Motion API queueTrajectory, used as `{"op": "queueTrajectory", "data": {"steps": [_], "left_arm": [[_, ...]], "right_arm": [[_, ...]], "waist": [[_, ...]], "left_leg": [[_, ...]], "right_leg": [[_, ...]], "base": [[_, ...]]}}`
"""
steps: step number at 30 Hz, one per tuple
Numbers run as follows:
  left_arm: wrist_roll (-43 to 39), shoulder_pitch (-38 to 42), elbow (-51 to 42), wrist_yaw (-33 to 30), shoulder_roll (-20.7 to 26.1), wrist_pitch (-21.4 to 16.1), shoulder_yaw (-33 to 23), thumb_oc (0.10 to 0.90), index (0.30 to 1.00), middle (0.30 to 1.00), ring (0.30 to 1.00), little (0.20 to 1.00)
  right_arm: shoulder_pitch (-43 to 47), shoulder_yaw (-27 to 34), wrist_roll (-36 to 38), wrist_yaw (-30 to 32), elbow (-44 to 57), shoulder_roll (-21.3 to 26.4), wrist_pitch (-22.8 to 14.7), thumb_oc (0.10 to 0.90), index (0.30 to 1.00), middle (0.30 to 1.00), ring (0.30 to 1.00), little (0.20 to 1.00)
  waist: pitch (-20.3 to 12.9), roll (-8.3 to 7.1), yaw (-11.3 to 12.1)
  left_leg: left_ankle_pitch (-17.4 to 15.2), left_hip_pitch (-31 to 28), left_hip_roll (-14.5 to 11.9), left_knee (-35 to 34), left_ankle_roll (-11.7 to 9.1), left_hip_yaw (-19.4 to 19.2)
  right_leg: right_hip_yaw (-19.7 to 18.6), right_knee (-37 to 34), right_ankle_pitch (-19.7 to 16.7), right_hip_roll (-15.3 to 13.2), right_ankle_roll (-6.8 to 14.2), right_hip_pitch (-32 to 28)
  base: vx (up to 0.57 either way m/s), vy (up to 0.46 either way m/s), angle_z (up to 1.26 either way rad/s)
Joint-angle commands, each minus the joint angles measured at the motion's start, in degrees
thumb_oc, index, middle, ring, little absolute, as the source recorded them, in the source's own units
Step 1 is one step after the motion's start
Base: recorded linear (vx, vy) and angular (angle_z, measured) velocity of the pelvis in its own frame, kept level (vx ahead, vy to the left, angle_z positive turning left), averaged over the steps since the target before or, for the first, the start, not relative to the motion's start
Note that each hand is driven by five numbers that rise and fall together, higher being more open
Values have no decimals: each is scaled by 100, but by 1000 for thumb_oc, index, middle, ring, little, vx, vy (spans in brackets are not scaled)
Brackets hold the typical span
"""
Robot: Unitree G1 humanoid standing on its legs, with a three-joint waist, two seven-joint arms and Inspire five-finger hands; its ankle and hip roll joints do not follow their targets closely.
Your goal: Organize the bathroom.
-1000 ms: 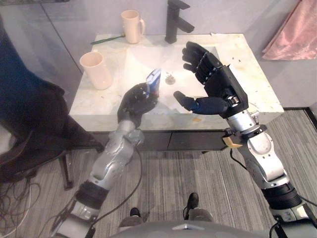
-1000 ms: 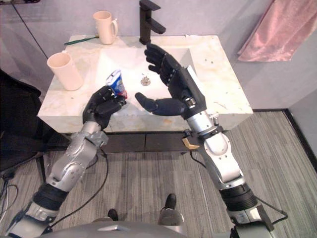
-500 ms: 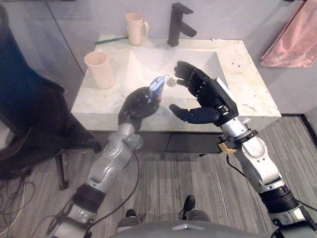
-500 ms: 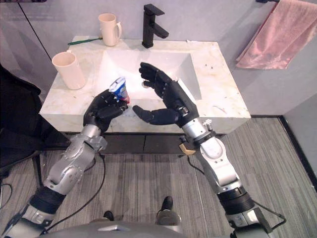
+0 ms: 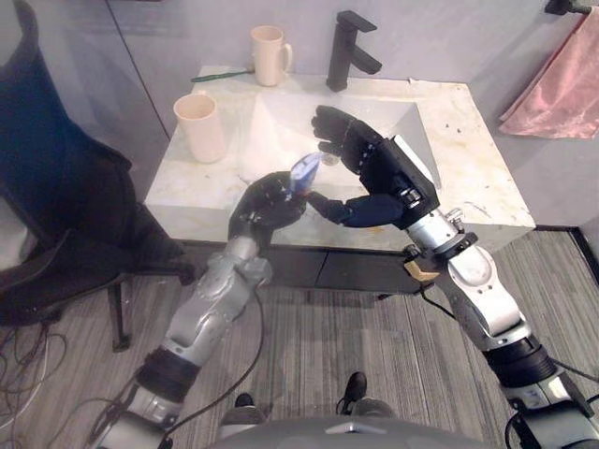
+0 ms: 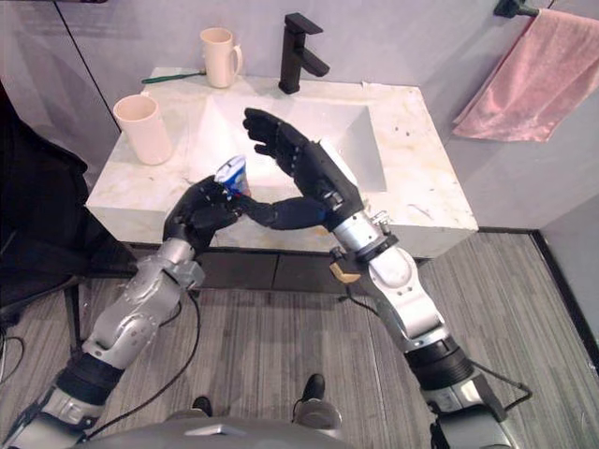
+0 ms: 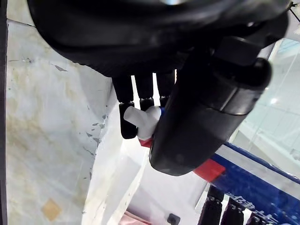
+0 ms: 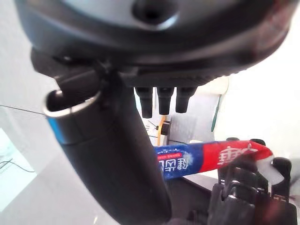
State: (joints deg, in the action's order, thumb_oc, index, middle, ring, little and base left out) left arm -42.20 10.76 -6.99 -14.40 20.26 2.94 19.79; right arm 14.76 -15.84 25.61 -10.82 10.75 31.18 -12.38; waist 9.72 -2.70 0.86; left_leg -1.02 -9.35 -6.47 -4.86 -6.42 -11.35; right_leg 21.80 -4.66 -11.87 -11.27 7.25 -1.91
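Note:
A blue, red and white toothpaste tube (image 5: 303, 171) stands upright in my left hand (image 5: 266, 202), whose fingers are curled round its lower end, above the counter's front edge. The left wrist view shows the tube's white cap (image 7: 142, 120) past the thumb. My right hand (image 5: 372, 165) is open just right of the tube, fingers spread behind it over the basin. Its thumb (image 6: 271, 213) reaches to the left hand's fingers below the tube. From the right wrist camera, the tube (image 8: 206, 157) lies across the left hand (image 8: 241, 190).
The marble counter (image 5: 468, 159) holds a sink basin (image 5: 281, 122) and a black faucet (image 5: 348, 49). A cream cup (image 5: 201, 126) stands at the left, with a mug (image 5: 270, 54) and green toothbrush (image 5: 225, 73) behind. A pink towel (image 5: 562, 79) hangs right; a dark chair (image 5: 56, 206) is left.
My right hand has come down and left, closing in on the tube until its thumb meets the left hand. The left hand keeps hold of the tube. The camera has shifted.

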Motion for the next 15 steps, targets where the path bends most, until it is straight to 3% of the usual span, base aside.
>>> {"op": "queueTrajectory", "data": {"steps": [1, 4, 5, 8, 9, 10, 13, 15], "left_arm": [[203, 677, -279, 332, -67, -506, 145, 400, 300, 300, 300, 300], [214, 684, -290, 304, -56, -481, 160, 400, 300, 300, 300, 300], [208, 674, -291, 301, -54, -474, 157, 400, 300, 300, 300, 300], [226, 663, -316, 294, -53, -461, 140, 400, 300, 300, 300, 300], [226, 646, -333, 292, -50, -453, 130, 400, 300, 300, 300, 300], [242, 638, -346, 294, -56, -437, 124, 400, 300, 300, 300, 300], [236, 635, -343, 305, -43, -406, 119, 400, 300, 300, 300, 300], [247, 649, -325, 297, -45, -399, 129, 400, 300, 300, 300, 300]], "right_arm": [[804, 64, 124, -4, 285, 111, -320, 800, 900, 900, 900, 900], [891, 17, 149, 25, 295, 105, -241, 800, 900, 900, 900, 900], [895, 11, 153, 18, 309, 105, -188, 717, 775, 775, 775, 775], [874, -4, 134, -48, 306, 96, -115, 649, 674, 674, 674, 674], [841, -5, 131, -84, 314, 104, -86, 649, 674, 674, 674, 674], [819, -16, 146, -103, 301, 111, -73, 598, 596, 596, 596, 596], [787, -36, 168, -158, 251, 116, -93, 547, 521, 521, 521, 521], [789, -27, 170, -150, 237, 104, -105, 582, 573, 573, 573, 573]], "waist": [[-422, 14, -4], [-428, 9, 17], [-433, 7, 23], [-432, 4, 26], [-436, 4, 24], [-431, 2, 22], [-430, -4, 26], [-423, -5, 26]], "left_leg": [[-395, 74, 569, 37, 432, -38], [-395, 71, 568, 35, 430, -19], [-392, 72, 570, 33, 430, -15], [-387, 78, 570, 32, 433, -11], [-386, 79, 568, 30, 433, -15], [-383, 74, 570, 32, 435, -18], [-382, 69, 568, 34, 437, -24], [-381, 67, 573, 37, 441, -19]], "right_leg": [[-22, 52, 1087, 151, 522, -411], [-6, 54, 1091, 149, 517, -419], [-8, 50, 1093, 150, 518, -426], [-9, 53, 1095, 149, 518, -423], [-7, 53, 1094, 149, 519, -422], [-7, 57, 1090, 147, 518, -422], [3, 63, 1086, 140, 525, -423], [7, 64, 1083, 139, 525, -427]], "base": [[0, 0, 0], [8, 0, 1], [18, 1, 3], [0, 0, 0], [0, 0, 0], [0, 0, 0], [0, 0, 0], [0, 0, 0]]}}
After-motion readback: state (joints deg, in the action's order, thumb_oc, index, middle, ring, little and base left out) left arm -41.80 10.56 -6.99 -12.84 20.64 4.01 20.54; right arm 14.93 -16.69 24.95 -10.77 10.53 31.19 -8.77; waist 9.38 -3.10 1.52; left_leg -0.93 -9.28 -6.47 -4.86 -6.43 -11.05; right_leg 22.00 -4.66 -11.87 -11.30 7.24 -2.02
